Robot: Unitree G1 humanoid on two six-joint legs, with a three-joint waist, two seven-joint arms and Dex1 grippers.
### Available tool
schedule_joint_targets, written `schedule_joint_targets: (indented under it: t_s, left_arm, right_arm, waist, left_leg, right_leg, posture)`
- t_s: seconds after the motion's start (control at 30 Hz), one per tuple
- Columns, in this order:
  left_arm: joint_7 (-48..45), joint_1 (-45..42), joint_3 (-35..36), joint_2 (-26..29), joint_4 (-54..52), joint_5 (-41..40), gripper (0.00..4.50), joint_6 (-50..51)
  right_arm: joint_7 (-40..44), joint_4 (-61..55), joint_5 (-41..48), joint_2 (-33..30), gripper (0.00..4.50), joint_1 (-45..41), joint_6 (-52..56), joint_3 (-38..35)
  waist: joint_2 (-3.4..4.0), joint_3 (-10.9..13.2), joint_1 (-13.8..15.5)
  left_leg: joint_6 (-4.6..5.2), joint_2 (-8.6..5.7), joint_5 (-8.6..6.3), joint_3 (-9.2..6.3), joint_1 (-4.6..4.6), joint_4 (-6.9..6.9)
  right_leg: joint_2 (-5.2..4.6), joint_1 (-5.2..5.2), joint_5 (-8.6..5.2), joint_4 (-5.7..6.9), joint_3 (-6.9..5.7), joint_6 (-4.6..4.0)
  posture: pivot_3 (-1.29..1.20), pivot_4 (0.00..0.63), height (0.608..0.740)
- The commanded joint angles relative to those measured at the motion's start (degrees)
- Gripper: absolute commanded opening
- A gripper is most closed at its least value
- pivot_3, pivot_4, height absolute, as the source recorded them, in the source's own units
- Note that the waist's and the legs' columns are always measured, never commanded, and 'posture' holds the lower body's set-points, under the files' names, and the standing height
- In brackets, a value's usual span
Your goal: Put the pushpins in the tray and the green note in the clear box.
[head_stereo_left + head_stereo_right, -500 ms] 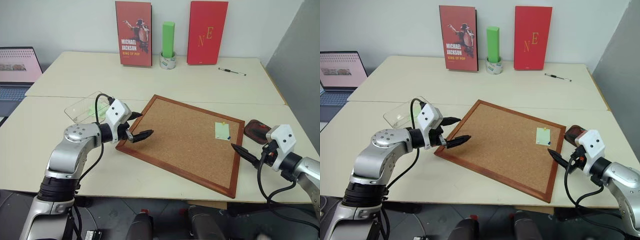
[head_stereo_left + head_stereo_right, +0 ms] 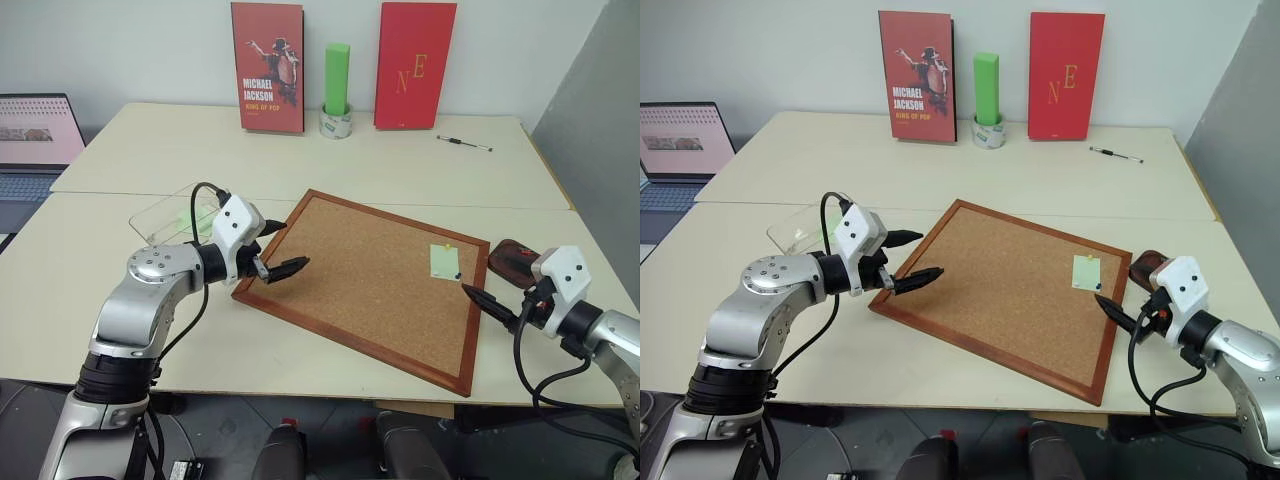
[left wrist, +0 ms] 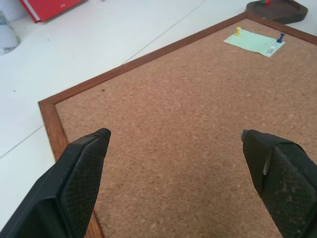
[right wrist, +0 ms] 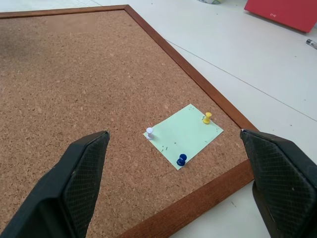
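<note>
Pushpins (image 4: 182,159): three show on the one pale green note (image 4: 184,135), yellow, blue and white, near the cork board's (image 2: 360,280) three-o'clock edge. One brown tray (image 2: 517,262) lies beyond; one clear box (image 2: 170,215) at nine o'clock. Left gripper (image 2: 277,249) and right gripper (image 4: 178,186) gape wide, empty.

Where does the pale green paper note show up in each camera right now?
Left eye: pale green paper note, at the corkboard's right edge.
Right eye: same spot.
Left wrist: upper right.
Right wrist: centre.
Shared landmark: brown-framed corkboard.
</note>
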Motion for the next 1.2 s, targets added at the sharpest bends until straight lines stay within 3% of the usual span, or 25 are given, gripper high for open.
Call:
schedule_joint_targets:
  t_s: [0.03,0.4,0.43,0.83,1.1,1.2]
  left_arm:
    - [-0.01,-1.46,-1.54,-0.41,-0.69,0.6,4.5,-1.6]
    - [-2.98,-2.28,-3.71,-3.02,-0.37,-1.51,4.5,-2.57]
    - [-3.07,-2.59,-3.78,-3.38,-0.03,-1.58,4.15,-2.69]
    - [-2.92,-8.76,-9.62,-11.52,11.87,2.18,1.91,-8.82]
    - [-1.44,-12.28,-13.64,-19.04,26.18,7.83,0.3,-18.13]
    - [-1.95,-13.03,-14.69,-20.96,30.76,9.21,0.3,-20.3]
  right_arm:
    - [0.06,-1.21,-0.16,-0.22,4.48,-0.83,-1.35,-0.08]
    - [-1.59,-3.3,-0.07,0.53,4.48,-0.34,-0.74,0.8]
    - [-1.83,-3.56,-0.07,0.64,4.5,-0.37,-0.55,0.94]
    - [-5.26,-3.84,-1.01,2.69,4.5,-1.48,0.42,3.36]
    - [-10.99,3.78,-4.2,5.5,4.5,-10.22,4.47,7.06]
    - [-12.98,9.07,-5.82,7.51,4.5,-15.42,4.49,8.27]
  waist:
    - [0.0,0.0,0.0]
    - [0.0,0.0,0.01]
    - [0.0,0.0,0.0]
    - [0.0,0.0,0.06]
    - [0.01,-0.01,0.02]
    - [0.01,-0.01,-0.05]
  left_leg:
    - [0.0,0.0,0.0,0.0,0.0,0.0]
    - [0.0,-0.01,0.0,0.0,-0.01,0.0]
    - [0.0,-0.01,0.0,0.01,-0.01,0.0]
    - [0.0,-0.03,0.0,0.0,-0.01,0.01]
    - [0.0,-0.05,0.0,0.0,0.1,0.05]
    - [0.0,-0.07,0.0,0.0,0.13,0.05]
  right_leg:
    - [0.0,0.0,0.0,0.0,0.0,0.0]
    - [0.0,0.0,0.0,-0.01,0.01,0.0]
    - [0.0,0.0,0.0,-0.01,0.01,0.0]
    - [0.0,0.02,0.01,0.0,0.01,0.01]
    - [0.0,0.17,0.03,-0.03,0.04,0.05]
    - [0.0,0.19,0.05,-0.02,0.07,0.07]
  posture:
    - [0.0,0.15,0.74]
    - [0.0,0.15,0.74]
    - [0.0,0.15,0.74]
    - [0.0,0.15,0.74]
    - [0.0,0.15,0.74]
    - [0.0,0.15,0.74]
